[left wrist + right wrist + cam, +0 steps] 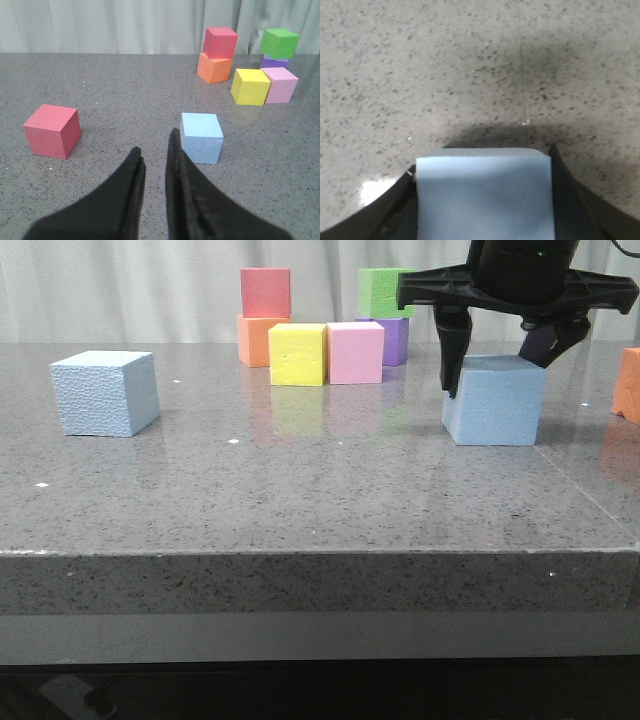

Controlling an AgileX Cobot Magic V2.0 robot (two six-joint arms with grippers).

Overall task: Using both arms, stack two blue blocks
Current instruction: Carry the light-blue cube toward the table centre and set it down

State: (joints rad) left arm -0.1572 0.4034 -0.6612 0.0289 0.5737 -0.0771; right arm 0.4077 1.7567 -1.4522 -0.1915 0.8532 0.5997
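Note:
One pale blue block (pixel 105 392), rough-textured, sits on the table at the left. It also shows in the left wrist view (pixel 201 137), just ahead and to one side of my left gripper (pixel 154 141). That gripper is empty, with only a narrow gap between its jaws, and it is out of the front view. The other blue block (pixel 495 400) rests on the table at the right. My right gripper (pixel 498 376) comes down over it, a finger against each side. In the right wrist view this block (pixel 482 195) fills the space between the jaws of the right gripper (pixel 482 162).
At the back, a red cube (pixel 265 292) sits on an orange one (pixel 258 340) and a green cube (pixel 385 292) on a purple one (pixel 395 338). A yellow cube (pixel 297 354) and a pink cube (pixel 356 352) stand in front. An orange cube (pixel 628 385) is at the far right. A red cube (pixel 52 131) lies near the left gripper.

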